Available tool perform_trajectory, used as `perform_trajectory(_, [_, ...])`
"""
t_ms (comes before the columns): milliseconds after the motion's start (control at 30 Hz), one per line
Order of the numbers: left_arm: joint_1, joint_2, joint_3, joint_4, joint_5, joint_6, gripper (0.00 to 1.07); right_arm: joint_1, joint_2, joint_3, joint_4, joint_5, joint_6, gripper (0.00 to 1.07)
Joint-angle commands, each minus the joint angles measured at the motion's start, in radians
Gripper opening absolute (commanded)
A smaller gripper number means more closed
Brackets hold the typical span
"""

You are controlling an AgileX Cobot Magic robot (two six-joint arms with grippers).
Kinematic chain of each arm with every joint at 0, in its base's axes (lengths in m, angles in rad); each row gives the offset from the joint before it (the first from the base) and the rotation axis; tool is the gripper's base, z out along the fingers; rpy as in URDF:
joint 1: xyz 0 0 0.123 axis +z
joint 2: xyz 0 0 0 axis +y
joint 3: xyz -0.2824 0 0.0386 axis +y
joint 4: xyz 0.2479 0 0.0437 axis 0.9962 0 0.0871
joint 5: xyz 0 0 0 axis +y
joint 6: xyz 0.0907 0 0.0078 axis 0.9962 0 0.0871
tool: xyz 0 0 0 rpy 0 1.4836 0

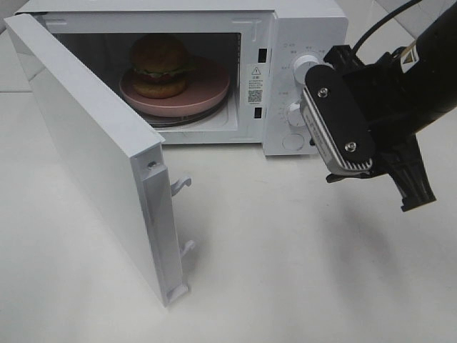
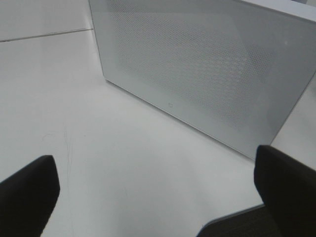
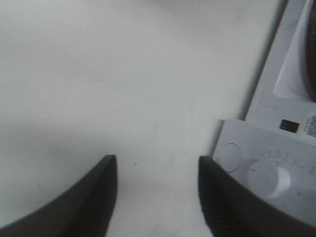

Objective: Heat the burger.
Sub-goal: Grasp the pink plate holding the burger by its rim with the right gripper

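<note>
From the exterior high camera: one white microwave point(image 1: 307, 43) stands at twelve o'clock on the white table point(image 1: 285, 250), its one door point(image 1: 86, 143) swung wide open toward nine o'clock. Inside, at eleven o'clock, one burger point(image 1: 158, 64) sits on one pink plate point(image 1: 207, 89). The panel at one o'clock carries two dials, the upper dial point(image 1: 305, 64) and the lower dial point(image 1: 295, 113), with one round button point(image 1: 293, 143) below them. One sticker point(image 1: 255, 82) on the frame bears a warning triangle and a QR code, its print too small to read. Two latch hooks point(image 1: 182, 184) stick out of the door's edge. The right gripper point(image 1: 414, 191) hangs at three o'clock, just in front of the panel; this angle hides the gap between its jaws

Left wrist camera: only here does the left gripper point(image 2: 157, 163) show, its two fingers point(image 2: 29, 190) spread wide with nothing between them, above bare table. It faces the door's outer side with its dotted mesh window point(image 2: 197, 64), a face the high camera gives only at a slant

Right wrist camera: the right gripper point(image 3: 158, 163) shows its two jaws apart and empty over the table. Beside them is a corner of the panel with one dial point(image 3: 274, 180), the round button point(image 3: 229, 157) and an edge of the sticker point(image 3: 311, 126). The burger appears in neither wrist view
</note>
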Motion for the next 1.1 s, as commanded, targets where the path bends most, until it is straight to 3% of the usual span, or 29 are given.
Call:
perform_trajectory(33, [0.003,-0.020,0.003,0.000,-0.012,-0.005,1.02,-0.003,-0.003,-0.004,0.000,-0.056,0.005,0.83])
perform_trajectory(67, [0.003,-0.020,0.003,0.000,-0.012,-0.005,1.02,-0.003,-0.003,-0.004,0.000,-0.056,0.005,0.83])
perform_trajectory(133, [0.003,-0.020,0.003,0.000,-0.012,-0.005,1.02,-0.003,0.011,-0.004,0.002,-0.074,0.025,0.94])
perform_trajectory(200, [0.003,-0.020,0.003,0.000,-0.012,-0.005,1.02,-0.003,0.019,-0.004,0.002,-0.076,0.034,0.95])
perform_trajectory(533, [0.003,-0.020,0.003,0.000,-0.012,-0.005,1.02,0.004,0.108,-0.029,-0.060,-0.154,0.055,0.93])
perform_trajectory(1100, [0.003,-0.020,0.003,0.000,-0.012,-0.005,1.02,0.100,0.319,-0.240,-0.185,-0.235,0.148,0.88])
